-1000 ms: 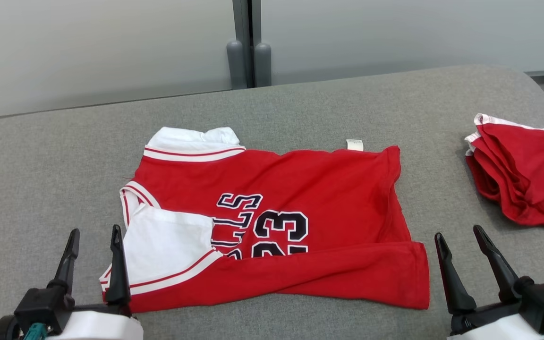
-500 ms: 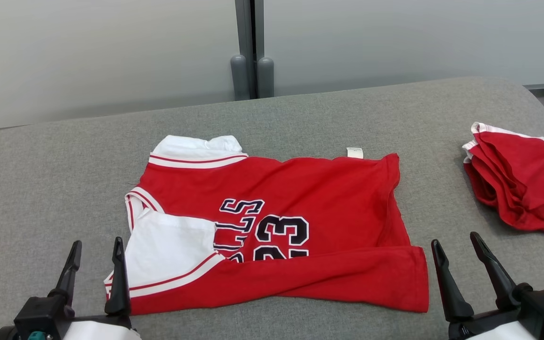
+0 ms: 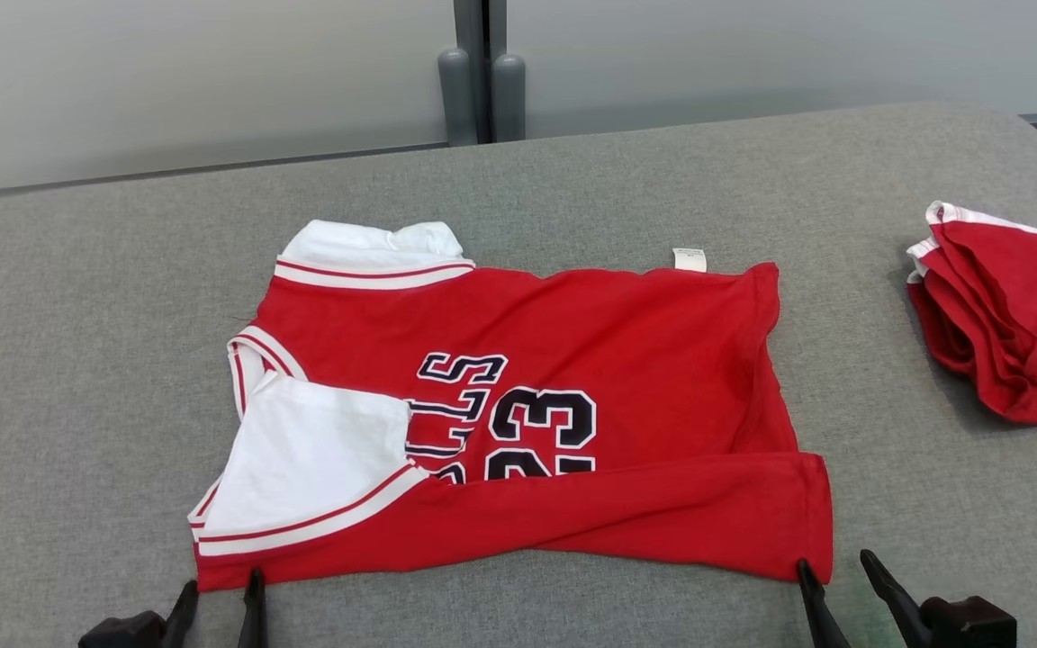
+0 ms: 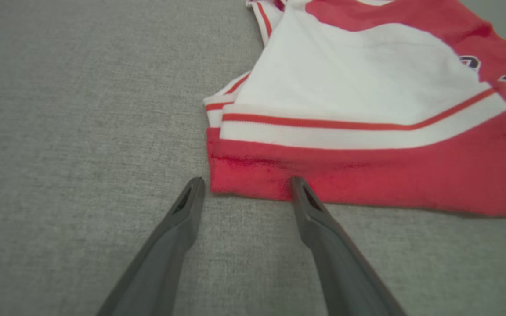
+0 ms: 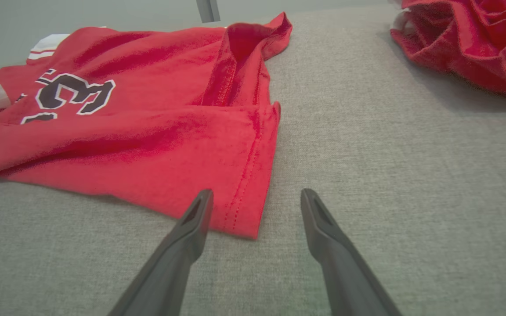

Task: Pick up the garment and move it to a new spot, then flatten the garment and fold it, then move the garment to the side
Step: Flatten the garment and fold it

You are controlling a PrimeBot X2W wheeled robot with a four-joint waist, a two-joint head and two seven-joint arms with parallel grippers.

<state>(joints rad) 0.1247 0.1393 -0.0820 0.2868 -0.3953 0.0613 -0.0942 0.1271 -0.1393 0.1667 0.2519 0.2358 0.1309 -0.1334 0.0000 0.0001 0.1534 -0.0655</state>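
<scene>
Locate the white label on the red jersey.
In the head view, the label pokes out from the far edge of the jersey, right of centre, well left of the red pile.

Head view: bench (image 3: 77,360) overlooked from above, facing forward-down. Wrist views: held low, close; near corners of jersey (image 3: 644,342) shared.

Garment (image 3: 653,351) was red; sleeves (image 3: 320,450) white with red stripes; numerals (image 3: 544,421) black, outlined white. Cushion (image 3: 68,378) was grey, fine-woven. Bundle (image 3: 1023,315) was red, white-trimmed.
</scene>
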